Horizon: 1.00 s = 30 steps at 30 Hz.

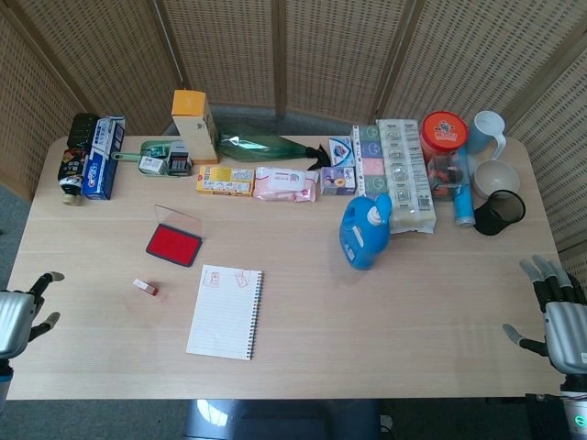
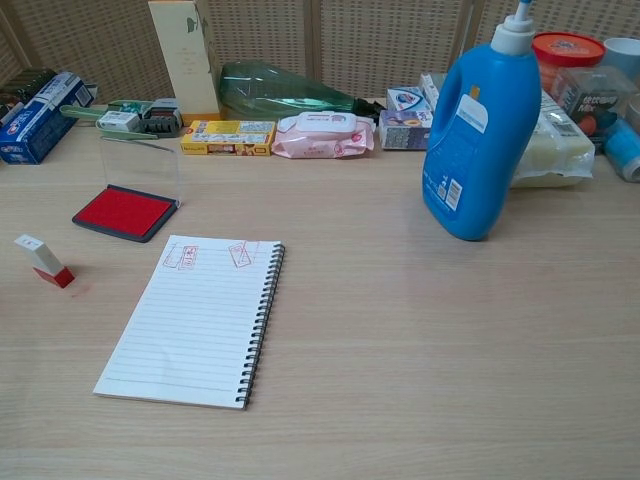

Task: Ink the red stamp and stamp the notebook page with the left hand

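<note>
The left hand (image 1: 16,312) sits off the bench's (image 1: 385,312) left edge in the head view, empty, its fingers (image 1: 41,278) spread apart and pointing toward the bench top; the chest view does not show it. The right hand (image 1: 559,316) hangs off the opposite edge, also empty, with its fingers (image 1: 541,270) splayed and released.

Nearest the left fingers, a little way in over the bench, the red stamp (image 1: 146,288) stands upright on its red end; nothing touches it. In the chest view the red stamp (image 2: 44,261) rests apart from both pad and notebook. Just beyond it, farther from the left fingers, the ink pad (image 1: 173,244) lies open, its clear lid standing upright at the back edge and the red surface exposed. The notebook (image 2: 195,318) lies flat beside the pad, on the side nearer the robot, spiral binding on the edge away from the left fingers. Two red stamp marks (image 2: 210,256) show side by side at the top of the lined page.

Farther out, between the two hands, a blue detergent bottle (image 2: 480,130) stands upright. Along the bench's far side runs a row of goods: a toothpaste box (image 1: 103,156), a tall yellow carton (image 1: 194,124), a green bottle (image 1: 261,146) lying on its side, and a pink wipes pack (image 1: 286,183).
</note>
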### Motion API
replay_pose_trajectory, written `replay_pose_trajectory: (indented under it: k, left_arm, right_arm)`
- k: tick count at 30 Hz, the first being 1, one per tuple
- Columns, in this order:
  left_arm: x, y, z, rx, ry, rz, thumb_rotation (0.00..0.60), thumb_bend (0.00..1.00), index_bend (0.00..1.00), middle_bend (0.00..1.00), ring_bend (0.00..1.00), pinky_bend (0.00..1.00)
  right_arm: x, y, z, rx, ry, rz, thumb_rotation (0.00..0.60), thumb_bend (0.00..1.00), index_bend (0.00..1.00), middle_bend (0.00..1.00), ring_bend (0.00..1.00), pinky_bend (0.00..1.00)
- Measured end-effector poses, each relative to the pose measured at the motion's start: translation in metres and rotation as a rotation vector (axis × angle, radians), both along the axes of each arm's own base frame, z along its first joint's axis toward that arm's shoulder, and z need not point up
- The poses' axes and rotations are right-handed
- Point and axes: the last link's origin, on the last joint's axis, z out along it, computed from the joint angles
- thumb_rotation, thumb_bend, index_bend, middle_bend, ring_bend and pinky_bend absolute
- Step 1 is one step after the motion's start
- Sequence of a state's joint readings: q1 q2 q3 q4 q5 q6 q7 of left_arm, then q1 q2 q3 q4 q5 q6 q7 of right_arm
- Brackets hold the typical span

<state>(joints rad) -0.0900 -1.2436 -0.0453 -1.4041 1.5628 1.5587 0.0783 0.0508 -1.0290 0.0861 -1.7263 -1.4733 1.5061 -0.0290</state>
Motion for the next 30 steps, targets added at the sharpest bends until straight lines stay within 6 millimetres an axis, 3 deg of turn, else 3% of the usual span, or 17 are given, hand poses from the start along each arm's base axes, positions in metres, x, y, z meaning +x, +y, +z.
replay_pose_trajectory:
  k: [5, 11, 16, 23, 30]
  left_arm:
    - [-0.002, 0.003, -0.003, -0.023, -0.002, 0.010, 0.600, 0.01, 0.37, 1.00, 1.00, 1.00]
    - [0.002, 0.012, -0.013, -0.075, -0.025, 0.012, 0.600, 0.16, 0.43, 1.00, 1.00, 1.00]
    - [0.007, 0.027, -0.025, -0.126, 0.004, 0.000, 0.600, 0.22, 0.44, 1.00, 1.00, 1.00]
    - [0.015, 0.044, -0.040, -0.169, 0.061, -0.012, 0.600, 0.25, 0.44, 1.00, 1.00, 1.00]
    - [0.019, 0.049, -0.053, -0.177, 0.037, -0.014, 0.600, 0.30, 0.45, 1.00, 1.00, 1.00]
  right_arm:
    - [0.000, 0.000, 0.001, -0.002, -0.002, -0.003, 0.600, 0.00, 0.07, 0.03, 0.01, 0.09]
    - [-0.001, -0.001, -0.001, 0.006, -0.001, -0.007, 0.600, 0.00, 0.07, 0.03, 0.01, 0.09]
    - [-0.002, -0.002, -0.001, 0.006, 0.000, -0.013, 0.600, 0.00, 0.07, 0.03, 0.01, 0.09]
    - [-0.004, -0.003, -0.001, 0.009, 0.000, -0.020, 0.600, 0.00, 0.07, 0.03, 0.01, 0.09]
    - [-0.005, -0.003, -0.001, 0.010, -0.001, -0.025, 0.600, 0.00, 0.07, 0.03, 0.01, 0.09]
